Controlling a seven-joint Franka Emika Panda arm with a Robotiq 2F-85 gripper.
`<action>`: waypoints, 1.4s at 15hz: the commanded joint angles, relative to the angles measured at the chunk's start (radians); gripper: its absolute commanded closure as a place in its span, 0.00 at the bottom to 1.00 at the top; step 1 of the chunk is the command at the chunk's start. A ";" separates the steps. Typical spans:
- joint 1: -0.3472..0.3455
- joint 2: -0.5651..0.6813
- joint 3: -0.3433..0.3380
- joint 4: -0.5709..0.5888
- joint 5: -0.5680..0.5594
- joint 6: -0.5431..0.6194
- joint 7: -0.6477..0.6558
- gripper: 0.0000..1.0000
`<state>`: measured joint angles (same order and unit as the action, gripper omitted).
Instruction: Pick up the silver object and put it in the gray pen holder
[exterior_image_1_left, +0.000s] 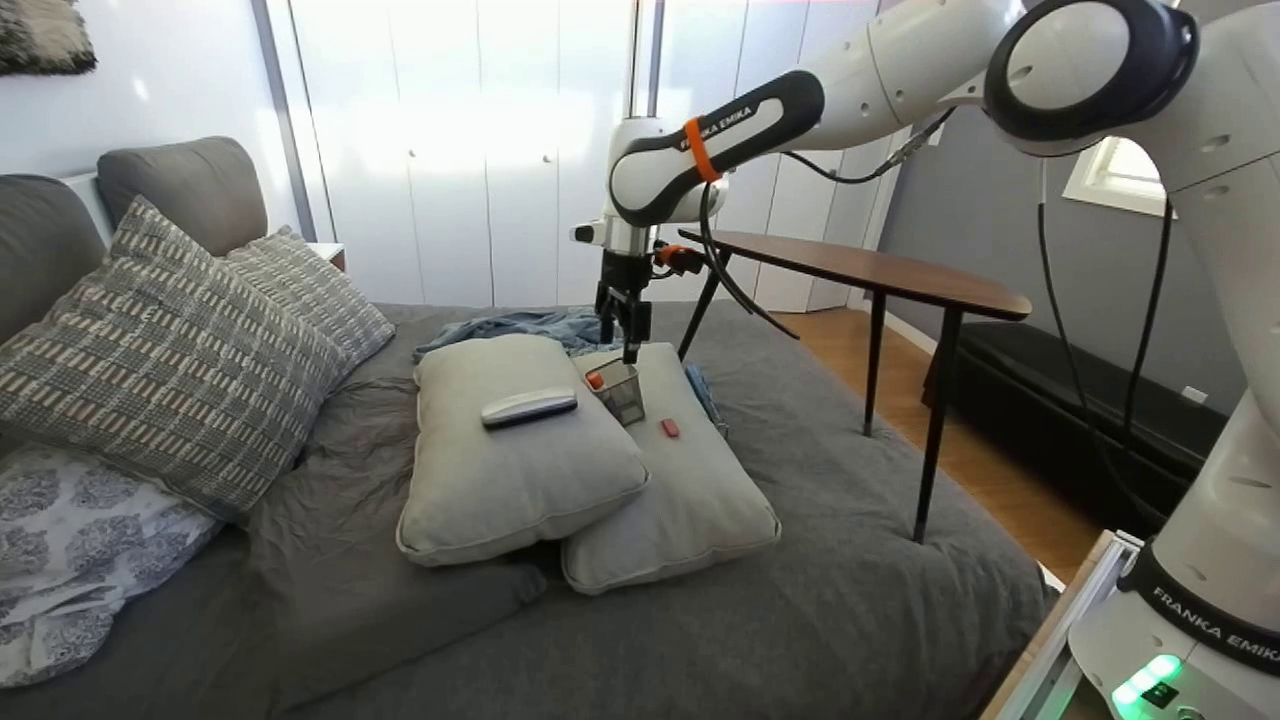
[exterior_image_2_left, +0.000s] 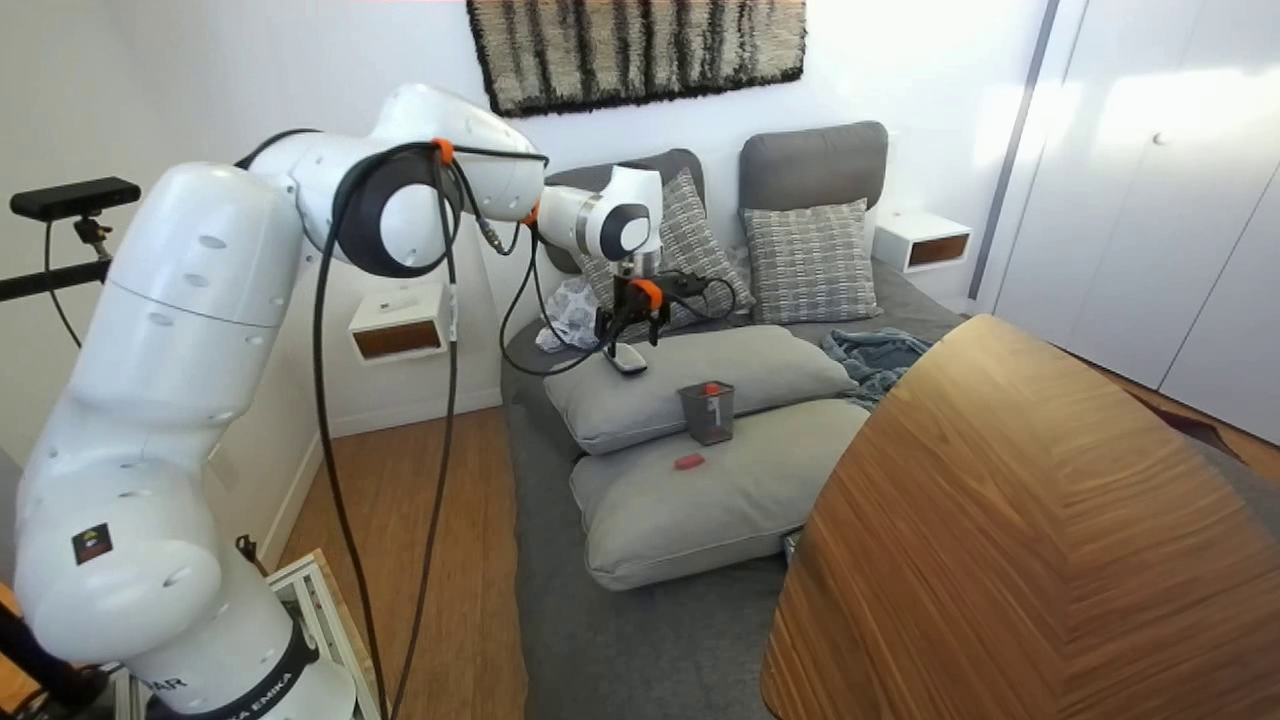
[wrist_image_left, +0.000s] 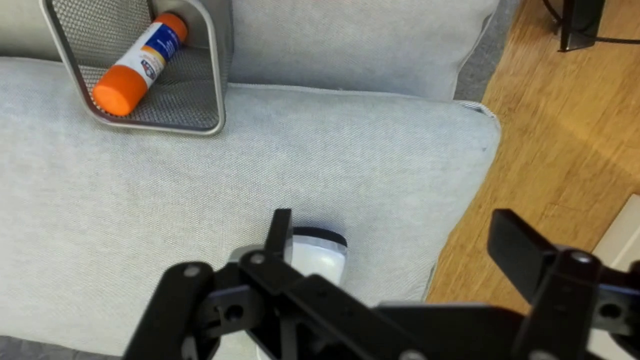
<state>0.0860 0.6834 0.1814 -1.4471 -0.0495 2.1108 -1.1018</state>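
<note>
The silver object is a slim bar with a dark edge. It lies on the upper grey pillow and shows in both exterior views (exterior_image_1_left: 528, 406) (exterior_image_2_left: 628, 358). In the wrist view the silver object (wrist_image_left: 320, 257) is partly hidden behind the left finger and linkage. The gray pen holder is a mesh cup standing beside that pillow's edge, seen in both exterior views (exterior_image_1_left: 627, 403) (exterior_image_2_left: 711, 424). In the wrist view the pen holder (wrist_image_left: 218, 95) is at upper left, an orange-capped glue stick (wrist_image_left: 140, 65) inside. My gripper (exterior_image_1_left: 620, 335) (exterior_image_2_left: 632, 340) (wrist_image_left: 392, 215) is open and empty, above the pillows.
A small red block (exterior_image_1_left: 669, 427) (exterior_image_2_left: 689, 461) lies on the lower pillow (exterior_image_1_left: 670, 520) (exterior_image_2_left: 690, 520). A wooden table (exterior_image_1_left: 880, 272) (exterior_image_2_left: 1020, 530) stands on the bed. Blue cloth (exterior_image_1_left: 540, 325) (exterior_image_2_left: 875, 355) and patterned pillows (exterior_image_1_left: 170, 350) (exterior_image_2_left: 810, 262) are nearby.
</note>
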 joint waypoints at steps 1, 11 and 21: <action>0.038 0.180 -0.009 0.243 -0.050 -0.078 -0.013 0.00; 0.067 0.308 0.011 0.382 -0.028 -0.098 0.003 0.00; 0.109 0.387 -0.008 0.425 -0.040 0.020 0.217 0.25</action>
<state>0.1736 1.0353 0.1858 -1.0678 -0.0779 2.1053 -0.9425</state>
